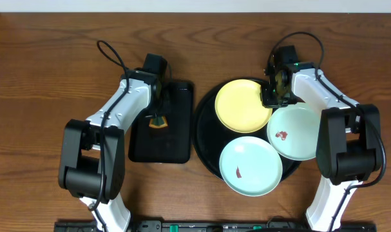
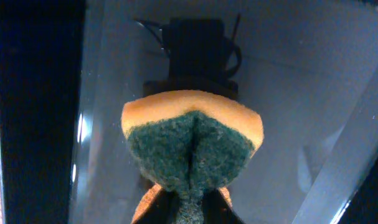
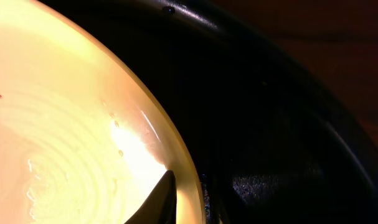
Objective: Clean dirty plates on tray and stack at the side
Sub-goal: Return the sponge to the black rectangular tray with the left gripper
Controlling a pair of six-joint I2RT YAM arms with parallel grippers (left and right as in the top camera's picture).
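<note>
On the round black tray point(image 1: 205, 138) lie three plates. The pale yellow plate point(image 1: 242, 105) at the back shows no smear. One mint plate point(image 1: 297, 132) on the right and another mint plate point(image 1: 250, 165) in front each carry a reddish smear. My right gripper point(image 1: 272, 96) sits at the yellow plate's right rim. In the right wrist view one finger point(image 3: 164, 193) lies on the yellow plate point(image 3: 70, 124) and the rim runs between the jaws of the gripper point(image 3: 195, 186). My left gripper point(image 1: 158, 118) is shut on a yellow-and-green sponge point(image 2: 192, 143), pinched at the gripper point(image 2: 192, 208).
A smaller rectangular black tray point(image 1: 176, 142) lies left of the round one, under the left gripper and sponge. Its glossy floor point(image 2: 313, 81) fills the left wrist view. Bare wooden table point(image 1: 40, 77) surrounds both trays. The round tray's dark rim point(image 3: 269, 93) curves past the right gripper.
</note>
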